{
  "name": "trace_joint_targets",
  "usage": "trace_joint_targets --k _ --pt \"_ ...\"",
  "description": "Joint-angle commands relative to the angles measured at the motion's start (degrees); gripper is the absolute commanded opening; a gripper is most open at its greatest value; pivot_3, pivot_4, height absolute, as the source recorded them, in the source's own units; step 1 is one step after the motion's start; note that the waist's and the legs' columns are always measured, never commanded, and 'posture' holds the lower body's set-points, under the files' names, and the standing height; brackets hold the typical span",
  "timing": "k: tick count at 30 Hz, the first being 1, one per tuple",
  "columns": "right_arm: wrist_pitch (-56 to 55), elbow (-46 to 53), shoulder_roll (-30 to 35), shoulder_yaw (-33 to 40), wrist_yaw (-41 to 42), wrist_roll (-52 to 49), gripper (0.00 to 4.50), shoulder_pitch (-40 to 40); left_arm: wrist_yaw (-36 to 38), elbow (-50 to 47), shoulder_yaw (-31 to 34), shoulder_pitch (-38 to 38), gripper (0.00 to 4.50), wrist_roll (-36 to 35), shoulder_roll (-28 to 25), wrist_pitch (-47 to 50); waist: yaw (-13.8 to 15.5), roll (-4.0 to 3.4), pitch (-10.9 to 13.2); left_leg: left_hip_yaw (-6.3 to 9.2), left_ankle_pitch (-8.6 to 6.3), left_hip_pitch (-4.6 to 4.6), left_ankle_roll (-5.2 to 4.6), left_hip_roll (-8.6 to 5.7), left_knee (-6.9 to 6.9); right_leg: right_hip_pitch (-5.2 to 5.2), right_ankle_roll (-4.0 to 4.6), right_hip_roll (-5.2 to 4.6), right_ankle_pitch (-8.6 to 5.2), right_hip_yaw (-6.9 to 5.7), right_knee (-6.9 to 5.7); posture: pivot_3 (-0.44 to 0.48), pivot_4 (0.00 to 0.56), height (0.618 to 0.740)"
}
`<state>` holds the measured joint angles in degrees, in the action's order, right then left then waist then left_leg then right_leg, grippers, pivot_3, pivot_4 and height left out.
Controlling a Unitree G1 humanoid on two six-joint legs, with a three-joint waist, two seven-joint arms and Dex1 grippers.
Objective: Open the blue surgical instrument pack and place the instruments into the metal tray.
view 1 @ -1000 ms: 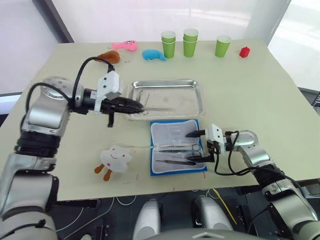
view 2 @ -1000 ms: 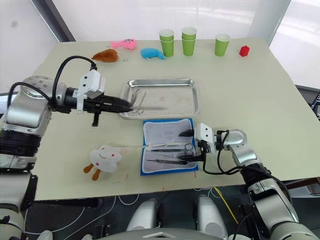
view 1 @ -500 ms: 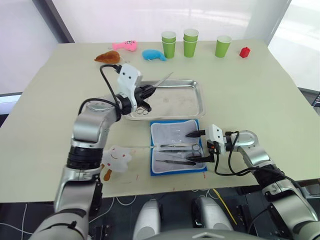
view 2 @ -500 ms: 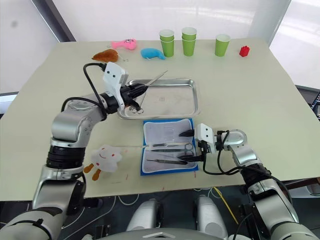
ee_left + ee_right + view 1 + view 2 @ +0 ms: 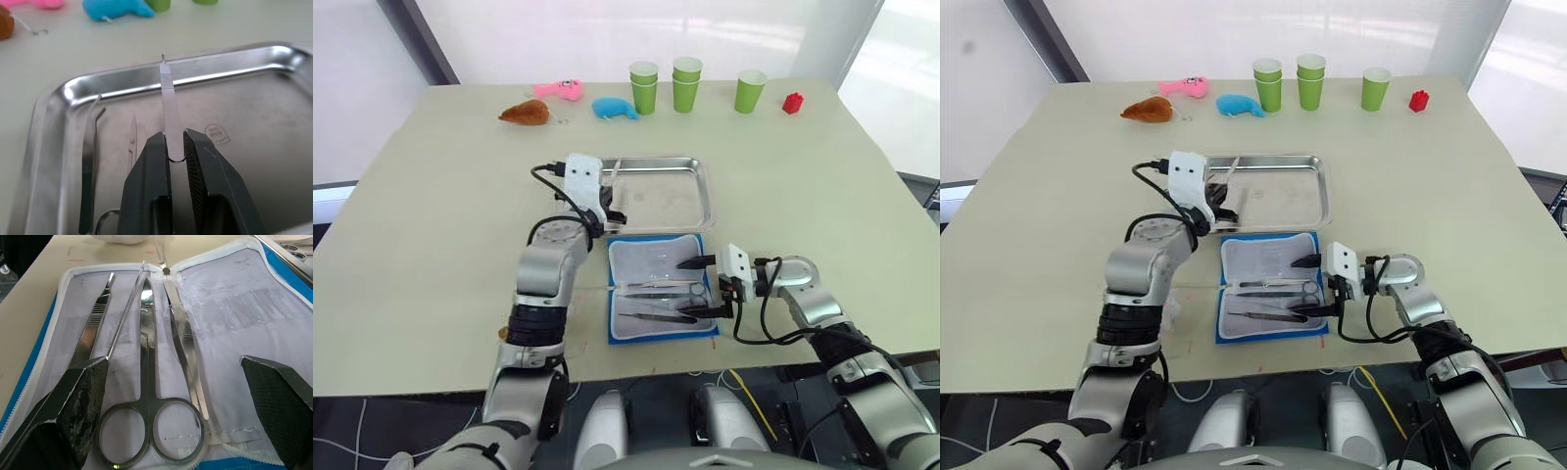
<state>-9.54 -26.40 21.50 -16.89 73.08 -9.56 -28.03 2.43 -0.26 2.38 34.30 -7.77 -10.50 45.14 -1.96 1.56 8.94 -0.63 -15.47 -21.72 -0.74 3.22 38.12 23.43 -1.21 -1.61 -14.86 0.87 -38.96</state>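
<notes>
The blue surgical instrument pack (image 5: pixel 661 287) lies open and flat on the table, just in front of the metal tray (image 5: pixel 690 196), pale lining upward. Remaining in the pack are scissors (image 5: pixel 151 396) with ring handles, a pair of forceps (image 5: pixel 183 357), a thin probe (image 5: pixel 124 313) and a flat-handled tool (image 5: pixel 93 328), lying side by side. The tray already holds curved forceps (image 5: pixel 90 161) and a second pair of scissors (image 5: pixel 132 142) along one end. The left gripper (image 5: pixel 175 147) hangs over that end of the tray, fingers closed almost to touching on the end of a flat ridged handle (image 5: pixel 166 98), which juts forward above the tray floor toward the far rim. The right gripper (image 5: pixel 703 287) rests at the pack's right edge with fingers spread wide, straddling the instruments and gripping nothing. In my judgement these tools are light, rigid and smooth, apt to slip or pivot in a pinch; each lies nearly flush with the soft lining, which may ruck up. The best hold appears to be mid-shaft or the ridged grip section, with the scissors taken near the pivot rather than the rings.
</notes>
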Motion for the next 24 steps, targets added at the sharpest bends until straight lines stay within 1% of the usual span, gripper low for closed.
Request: trace_joint_targets --k 1,5,9,21,22,24 --pt "0.90 -3.34 0.44 -2.18 -1.02 3.84 4.50 2.31 -2.83 0.54 1.43 0.15 0.06 1.26 1.35 -0.21 0.00 0.00 0.00 0.00 0.00 0.00 0.00 0.00 0.00 0.00 0.00 0.00 0.00 0.00 0.00 0.000 0.150 0.740" --pt "0.80 -3.27 0.46 -2.15 -1.18 3.85 4.50 2.42 -4.33 1.97 2.44 0.29 0.06 1.13 2.72 0.74 0.00 0.00 0.00 0.01 0.00 0.00 0.00 -0.01 0.00 0.00 0.00 0.00 0.00 -0.02 0.00 0.000 0.150 0.740" --pt "0.71 -3.28 0.37 -2.18 -1.27 3.84 4.50 2.44 -3.99 2.69 2.78 0.12 0.06 0.51 3.40 1.31 0.00 0.01 0.00 0.01 0.00 0.00 0.01 -0.01 0.00 0.00 0.00 0.00 0.00 -0.02 0.00 0.000 0.150 0.740" --pt "0.52 -3.11 0.31 -2.28 -1.45 3.86 4.50 2.70 -4.97 1.76 5.15 -0.67 0.06 0.35 5.53 2.72 -0.02 0.01 0.00 0.01 0.00 0.00 0.01 -0.01 -0.01 0.00 0.00 -0.01 0.00 -0.03 0.01 0.000 0.150 0.740" --pt "0.55 -3.06 0.33 -2.29 -1.46 3.86 4.50 2.72 -5.07 1.64 5.21 -0.68 0.47 0.38 5.67 2.78 -0.02 0.01 -0.01 0.02 0.00 0.00 0.01 -0.01 -0.01 0.00 0.00 -0.01 0.00 -0.03 0.01 0.000 0.150 0.740" --pt "0.59 -3.01 0.35 -2.28 -1.47 3.85 4.50 2.72 -5.15 1.50 5.25 -0.69 1.43 0.43 5.85 2.95 -0.02 0.01 -0.01 0.02 0.00 0.00 0.02 -0.01 -0.01 -0.01 0.00 0.00 0.00 -0.03 0.01 0.000 0.150 0.740"
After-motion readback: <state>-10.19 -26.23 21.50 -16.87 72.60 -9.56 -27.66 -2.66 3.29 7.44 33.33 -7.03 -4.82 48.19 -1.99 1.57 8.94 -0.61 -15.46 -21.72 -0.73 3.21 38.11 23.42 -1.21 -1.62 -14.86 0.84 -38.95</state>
